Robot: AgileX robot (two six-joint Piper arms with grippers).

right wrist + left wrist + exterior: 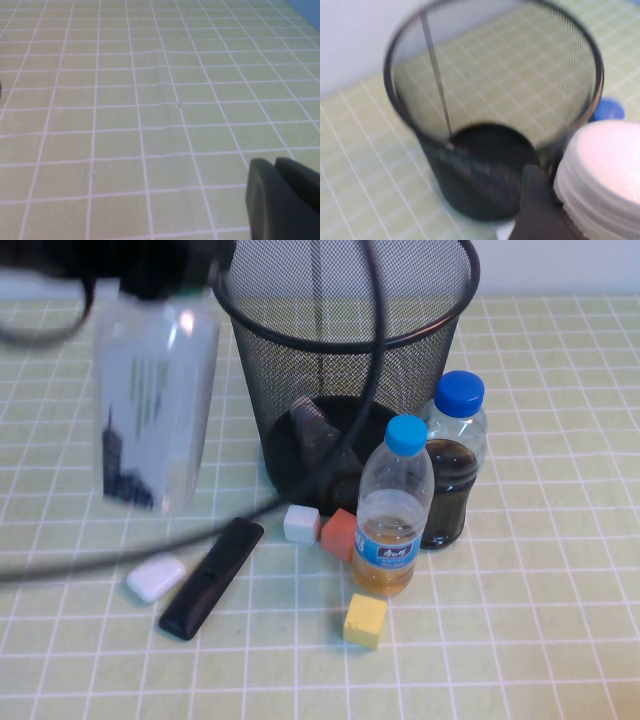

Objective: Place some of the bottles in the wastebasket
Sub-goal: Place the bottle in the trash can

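One white printed container with a white cap (155, 405) is held aloft by the left gripper (160, 275), which is clenched on its upper part, at about nine o'clock of the tall black wire-mesh wastebasket (345, 300); it is carried high, it seems, so that the rim can be cleared. In the left wrist view the white cap (605, 175) sits just beside the basket's rim (495, 75). Something dark already lies inside the basket (what it is cannot be told). Standing at four o'clock of the basket, the light-blue-capped bottle of amber liquid (392, 510) and the blue-capped bottle of dark liquid (452, 455) are left untouched. The right gripper (285, 200) is kept shut and parked low over bare table, holding nothing.
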